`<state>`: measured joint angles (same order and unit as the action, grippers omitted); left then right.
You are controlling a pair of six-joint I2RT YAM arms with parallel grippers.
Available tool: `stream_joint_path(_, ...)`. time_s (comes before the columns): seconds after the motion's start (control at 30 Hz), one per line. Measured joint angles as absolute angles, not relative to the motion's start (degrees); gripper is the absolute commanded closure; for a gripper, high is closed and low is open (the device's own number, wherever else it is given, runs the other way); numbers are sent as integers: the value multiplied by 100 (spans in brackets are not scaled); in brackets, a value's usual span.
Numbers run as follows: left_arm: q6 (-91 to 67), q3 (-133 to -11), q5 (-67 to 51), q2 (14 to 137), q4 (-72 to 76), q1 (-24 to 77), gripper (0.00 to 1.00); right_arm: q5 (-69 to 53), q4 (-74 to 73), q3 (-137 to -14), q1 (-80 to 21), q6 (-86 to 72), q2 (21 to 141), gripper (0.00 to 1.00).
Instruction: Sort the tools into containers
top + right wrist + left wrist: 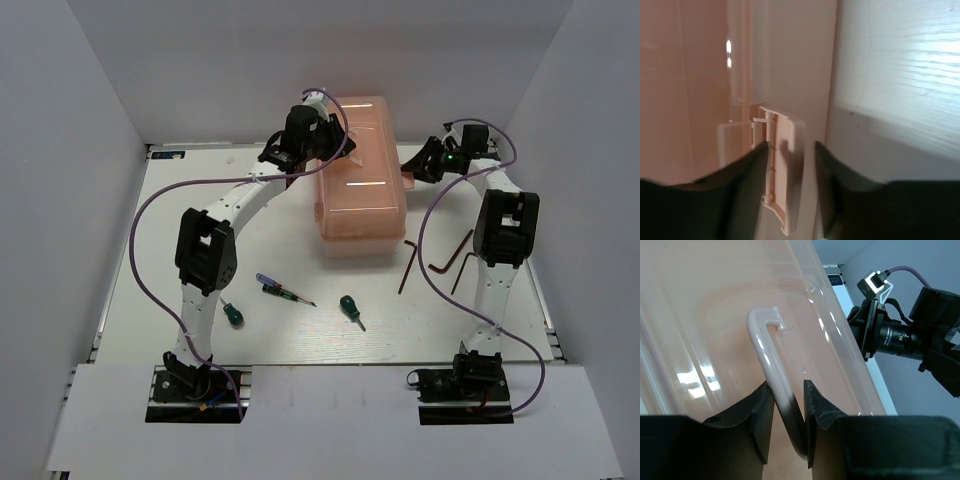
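Note:
The peach-pink toolbox (360, 185) stands shut at the back middle of the table. My left gripper (322, 137) is over its lid, shut on the white lid handle (771, 370), which runs between the fingers (812, 405). My right gripper (413, 173) is at the box's right side, open, its jaws standing either side of the latch (788, 165) with a gap on the right. On the table in front lie three green-handled screwdrivers (233, 314) (350, 308), the blue-and-red screwdriver (280, 290) and three dark hex keys (409, 262) (456, 253).
White walls enclose the table on the left, back and right. The right arm's links (505, 235) stand just right of the hex keys. The left arm (205, 250) arches over the table's left half. The right wrist camera (895, 337) shows beyond the box.

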<state>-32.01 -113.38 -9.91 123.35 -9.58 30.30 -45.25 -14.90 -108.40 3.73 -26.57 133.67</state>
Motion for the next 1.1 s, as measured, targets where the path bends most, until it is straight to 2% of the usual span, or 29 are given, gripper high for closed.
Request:
stream_joint_path(0.03,-3201,-11347,-991,12335,-978,3030,100,-4550,-1483,-10840,349,-2650,13367,83)
stream_joint_path(0.07,-3203,-11369,-996,12342,-1009,3030,100,-4582,-1485,-10840,329,-2635,13367,97)
stream_joint_path(0.1,-3203,-11391,-991,12346,-1039,3030,100,-4543,-1490,-10840,320,-2698,13367,100)
stream_joint_path(0.33,-3242,-11439,-980,12313,-1205,2982,100,-4574,-1479,-10613,368,-2676,13233,100)
stream_joint_path(0.5,-3179,-11399,-816,12101,-1441,2958,100,-4141,-1826,-10549,353,-2440,12975,100)
stream_joint_path(0.73,-2547,-11229,30,11063,-2248,2550,100,-3876,-2237,-10667,432,-2279,12929,100)
stream_joint_path(1.1,-1389,-9428,1577,9303,-2432,1785,100,-3787,-2357,-10713,947,-2119,12914,100)
